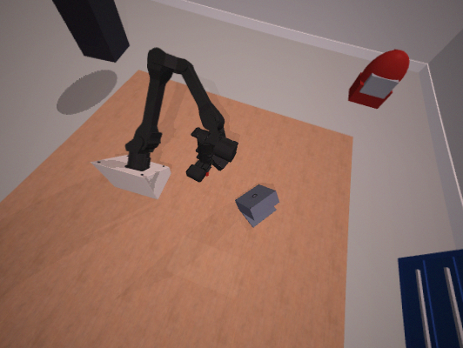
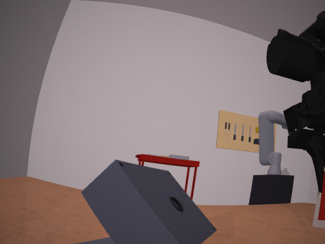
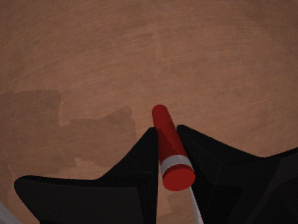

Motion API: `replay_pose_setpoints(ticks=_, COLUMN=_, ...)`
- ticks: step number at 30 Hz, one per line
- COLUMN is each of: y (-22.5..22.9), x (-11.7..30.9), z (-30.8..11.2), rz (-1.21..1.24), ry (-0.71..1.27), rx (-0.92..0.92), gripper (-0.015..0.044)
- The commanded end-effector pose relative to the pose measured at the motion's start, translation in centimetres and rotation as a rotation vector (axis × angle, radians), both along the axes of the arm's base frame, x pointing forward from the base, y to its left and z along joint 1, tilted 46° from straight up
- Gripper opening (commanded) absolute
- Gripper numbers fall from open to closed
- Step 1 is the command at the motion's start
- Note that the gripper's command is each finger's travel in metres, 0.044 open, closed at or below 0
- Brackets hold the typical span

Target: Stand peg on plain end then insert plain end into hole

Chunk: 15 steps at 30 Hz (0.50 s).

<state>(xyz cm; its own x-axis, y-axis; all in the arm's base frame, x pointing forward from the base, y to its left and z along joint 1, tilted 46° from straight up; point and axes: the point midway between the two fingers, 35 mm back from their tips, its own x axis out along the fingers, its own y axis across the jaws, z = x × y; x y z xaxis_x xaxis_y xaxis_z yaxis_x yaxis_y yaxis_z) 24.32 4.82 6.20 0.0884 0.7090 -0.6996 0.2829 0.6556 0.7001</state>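
The red peg [image 1: 207, 174] [image 2: 322, 198] [image 3: 169, 142] is upright, with its white band near the top and its plain end down, clear of the table. My gripper [image 3: 166, 132] is shut on the peg, one dark finger on each side, below the band in the wrist view. The peg is cut by the right edge in the exterior view, and its plain end does not bear on the table. The grey sloped panel [image 1: 248, 201] [image 2: 146, 189] stands apart from the gripper, with one round hole [image 1: 254, 196] [image 2: 176, 204] in its tilted face.
The arm's white wedge-shaped base [image 1: 130, 184] stands on the wooden table [image 1: 183, 278], on the other side of the gripper from the panel. A red cart [image 2: 171, 160], a pegboard [image 2: 224, 143] and another grey arm [image 2: 266, 140] are in the background, off the table.
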Motion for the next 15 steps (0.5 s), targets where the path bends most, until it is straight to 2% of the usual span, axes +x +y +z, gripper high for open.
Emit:
replay_pose_setpoints(ticks=1, y=-1.2, x=0.0, z=1.0, rz=0.0, ry=-0.007, rx=-0.003, gripper=0.0)
replay_pose_setpoints(ticks=15, y=-2.6, x=0.4, z=1.9, rz=-0.004, ry=-0.023, rx=-0.062, gripper=0.0)
